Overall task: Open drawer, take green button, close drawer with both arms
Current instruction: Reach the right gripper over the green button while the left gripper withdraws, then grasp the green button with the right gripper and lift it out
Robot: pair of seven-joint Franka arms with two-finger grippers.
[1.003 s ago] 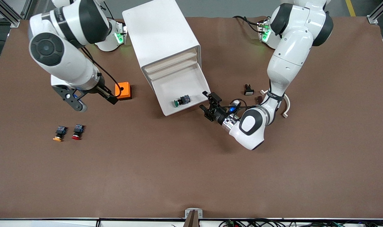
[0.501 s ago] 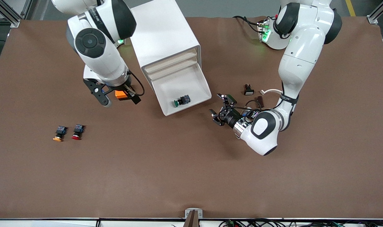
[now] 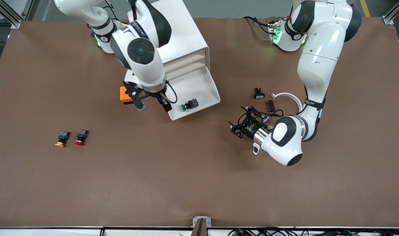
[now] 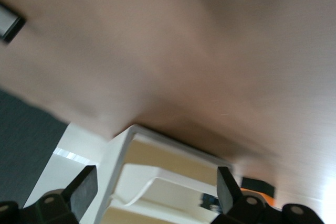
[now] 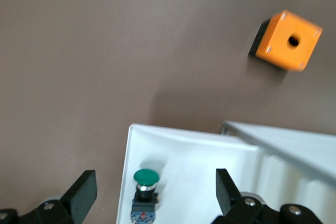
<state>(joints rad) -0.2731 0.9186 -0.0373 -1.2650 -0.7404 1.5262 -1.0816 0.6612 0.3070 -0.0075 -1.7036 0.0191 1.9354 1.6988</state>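
The white cabinet (image 3: pixel 168 36) has its lowest drawer (image 3: pixel 199 83) pulled out. The green-capped button (image 3: pixel 188 105) lies on its side in the drawer, near the front strip. My right gripper (image 3: pixel 152 105) is open and empty, over the drawer's corner beside the orange box. In the right wrist view the button (image 5: pixel 145 182) lies between the spread fingers of that gripper (image 5: pixel 155 192), in the white drawer (image 5: pixel 210 161). My left gripper (image 3: pixel 239 120) is open and empty, low over bare table off the drawer's front toward the left arm's end. The left wrist view shows that gripper (image 4: pixel 155 187) facing the open drawer (image 4: pixel 157 182).
An orange box (image 3: pixel 127 95) with a round hole sits beside the drawer and shows in the right wrist view (image 5: pixel 289 40). An orange-yellow-capped button (image 3: pixel 61 139) and a red-capped button (image 3: pixel 80 137) lie toward the right arm's end. Small dark parts (image 3: pixel 259 93) and a white ring (image 3: pixel 289 96) lie near the left arm.
My right arm shifted from near the orange box over to the drawer's corner. My left gripper drew back from the drawer's front. The drawer stayed open with the button in it.
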